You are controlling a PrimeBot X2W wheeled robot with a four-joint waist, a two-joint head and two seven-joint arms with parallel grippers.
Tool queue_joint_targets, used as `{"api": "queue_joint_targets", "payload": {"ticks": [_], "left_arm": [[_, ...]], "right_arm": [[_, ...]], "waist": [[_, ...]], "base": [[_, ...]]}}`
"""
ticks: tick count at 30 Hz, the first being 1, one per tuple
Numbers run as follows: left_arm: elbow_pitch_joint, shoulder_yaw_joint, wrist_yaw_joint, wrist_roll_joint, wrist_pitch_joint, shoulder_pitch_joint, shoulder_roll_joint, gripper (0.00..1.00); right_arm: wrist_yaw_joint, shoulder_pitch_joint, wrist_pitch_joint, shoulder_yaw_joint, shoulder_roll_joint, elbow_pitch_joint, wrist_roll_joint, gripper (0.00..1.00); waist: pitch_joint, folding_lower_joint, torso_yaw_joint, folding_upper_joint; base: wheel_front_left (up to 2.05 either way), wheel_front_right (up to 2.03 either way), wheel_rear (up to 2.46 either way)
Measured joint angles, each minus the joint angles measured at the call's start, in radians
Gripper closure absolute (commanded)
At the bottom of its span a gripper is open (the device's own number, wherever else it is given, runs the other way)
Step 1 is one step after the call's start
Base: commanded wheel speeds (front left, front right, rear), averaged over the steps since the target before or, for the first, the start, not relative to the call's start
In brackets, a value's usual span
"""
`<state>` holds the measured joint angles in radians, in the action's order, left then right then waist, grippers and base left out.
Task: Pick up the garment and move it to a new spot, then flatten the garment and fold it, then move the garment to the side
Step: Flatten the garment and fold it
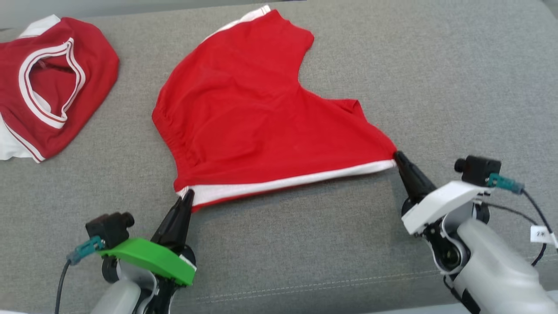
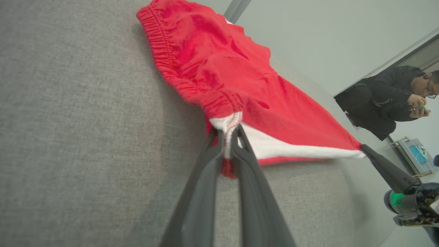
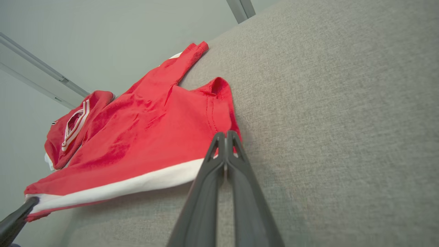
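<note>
Stretching between left hand [image 1: 188, 195] and right hand [image 1: 397, 155] — garment [image 1: 261, 113], corners pinched.

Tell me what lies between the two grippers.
The white-banded edge of the red garment stretches from the left gripper to the right gripper, each shut on a corner; the head view shows it.

A: Can you read any words or numbers here?

B: No, none that I can read. There is one small white paper tag [image 1: 541, 234]. It hangs on the thin black cable [image 1: 535, 208] near the right edge of the head view.

A: What does the tag say?

B: It has little dark marks on it. They are too small and blurry to read.
</note>
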<state>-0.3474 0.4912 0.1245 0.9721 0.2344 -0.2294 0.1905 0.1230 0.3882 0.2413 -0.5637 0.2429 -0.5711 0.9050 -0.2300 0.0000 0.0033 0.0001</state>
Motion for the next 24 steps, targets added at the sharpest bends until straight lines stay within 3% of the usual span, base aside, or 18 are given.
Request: {"api": "queue_joint_targets", "payload": {"ticks": [16,17,21,23,24], "left_arm": [[-0.024,0.004,0.0,-0.016,0.014,0.149,0.011,1.0],[-0.031,0.007,0.0,-0.026,0.014,0.149,0.012,0.88],[-0.057,0.016,0.0,-0.059,0.014,0.149,0.012,0.56],[-0.072,0.02,0.0,-0.064,0.014,0.149,0.013,0.16],[-0.079,0.023,0.0,-0.067,0.014,0.149,0.014,0.0]], "right_arm": [[0.0,-0.135,0.006,-0.015,-0.028,0.003,-0.051,1.0],[0.0,-0.135,0.006,-0.017,-0.026,0.003,-0.063,0.89],[0.0,-0.135,0.006,-0.04,-0.017,0.003,-0.123,0.72],[0.0,-0.136,0.006,-0.052,-0.013,0.003,-0.143,0.57],[0.0,-0.138,0.006,-0.057,-0.013,0.003,-0.159,0.39]], "waist": [[0.085,0.0,-0.017,0.0],[0.089,0.0,-0.017,0.0],[0.102,0.0,-0.016,0.0],[0.109,0.0,-0.015,0.0],[0.112,0.0,-0.015,0.0]], "base": [[0.0,0.0,0.0],[0.0,0.0,0.0],[0.0,0.0,0.0],[0.0,0.0,0.0],[0.0,0.0,0.0]]}}
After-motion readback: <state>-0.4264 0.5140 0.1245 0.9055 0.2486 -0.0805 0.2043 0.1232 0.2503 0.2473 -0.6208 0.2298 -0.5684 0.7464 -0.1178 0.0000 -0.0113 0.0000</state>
